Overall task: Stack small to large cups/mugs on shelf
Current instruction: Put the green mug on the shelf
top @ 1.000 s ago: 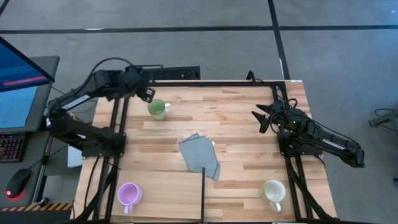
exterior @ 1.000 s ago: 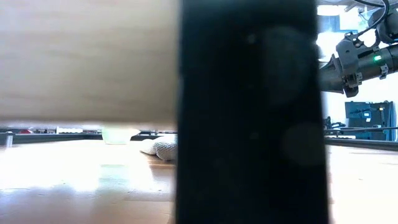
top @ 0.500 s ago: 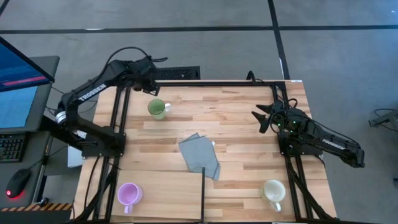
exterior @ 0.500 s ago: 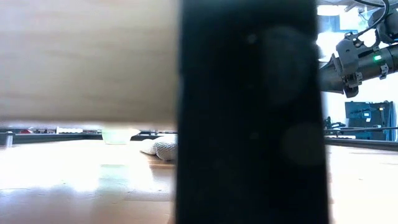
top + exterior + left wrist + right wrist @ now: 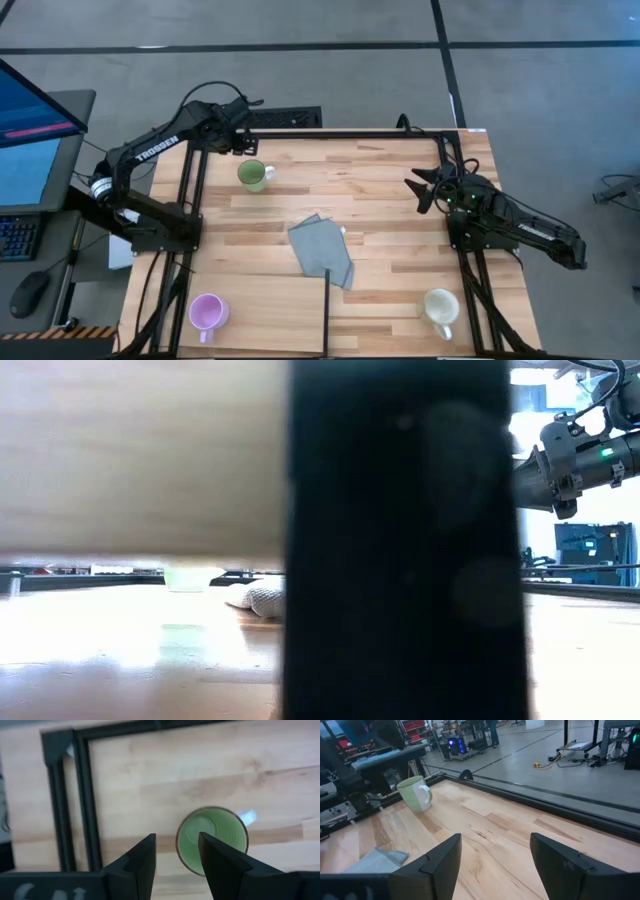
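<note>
The green mug [image 5: 253, 175] stands upright on its base at the table's far left; it also shows in the left wrist view [image 5: 212, 840] and the right wrist view [image 5: 415, 793]. My left gripper [image 5: 238, 142] hovers open above it, just to its far-left, pointing down [image 5: 177, 855]. The light purple mug [image 5: 207, 312] stands on the pale shelf board [image 5: 265, 310] at the near left. The cream-white mug [image 5: 439, 307] stands on the tabletop at the near right. My right gripper [image 5: 420, 190] is open and empty at the right [image 5: 495, 865].
A grey folded cloth [image 5: 322, 252] lies mid-table, between the mugs. Black frame rails [image 5: 340, 132] run along the far, left and right edges, and a black post [image 5: 327, 315] stands at the shelf's right edge, blocking much of the low view [image 5: 400, 540].
My left arm has lowered and reached farther over the far left corner. Its gripper has gone down and now stands over the green mug. The mugs and the cloth have stayed in place.
</note>
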You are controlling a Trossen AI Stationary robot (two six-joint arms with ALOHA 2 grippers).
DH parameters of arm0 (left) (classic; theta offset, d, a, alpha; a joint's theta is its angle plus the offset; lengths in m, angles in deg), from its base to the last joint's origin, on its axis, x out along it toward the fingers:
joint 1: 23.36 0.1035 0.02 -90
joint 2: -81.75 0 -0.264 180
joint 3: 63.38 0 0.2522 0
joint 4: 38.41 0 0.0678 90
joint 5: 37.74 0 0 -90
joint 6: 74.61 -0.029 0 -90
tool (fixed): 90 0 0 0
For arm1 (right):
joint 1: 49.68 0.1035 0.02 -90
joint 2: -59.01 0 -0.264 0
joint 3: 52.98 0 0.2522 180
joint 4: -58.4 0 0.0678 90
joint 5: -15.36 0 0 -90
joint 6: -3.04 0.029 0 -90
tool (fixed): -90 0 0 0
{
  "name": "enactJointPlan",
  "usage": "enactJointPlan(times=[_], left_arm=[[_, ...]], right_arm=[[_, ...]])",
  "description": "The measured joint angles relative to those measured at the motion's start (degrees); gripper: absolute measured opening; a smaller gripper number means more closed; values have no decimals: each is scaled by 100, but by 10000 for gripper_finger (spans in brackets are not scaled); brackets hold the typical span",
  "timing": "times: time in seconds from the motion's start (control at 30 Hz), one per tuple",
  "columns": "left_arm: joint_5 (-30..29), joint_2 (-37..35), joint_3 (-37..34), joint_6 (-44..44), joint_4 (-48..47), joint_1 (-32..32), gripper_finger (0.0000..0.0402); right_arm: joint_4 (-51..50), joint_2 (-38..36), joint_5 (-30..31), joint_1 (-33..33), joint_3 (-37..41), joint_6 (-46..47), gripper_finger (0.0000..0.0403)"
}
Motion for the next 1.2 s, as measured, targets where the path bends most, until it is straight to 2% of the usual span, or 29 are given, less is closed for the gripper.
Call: enactJointPlan(times=[0.43, 0.67, 1.2], left_arm=[[126, 0, -811, 1589, 189, -276, 139], [327, 0, -1163, 1821, 917, -447, 139], [374, -2, -1829, 2268, 1195, -450, 139]], right_arm=[[0, 0, 0, 0, 0, -308, 260], [1, -2, 0, 0, 0, -354, 260], [0, 0, -2, 0, 0, -463, 260]])
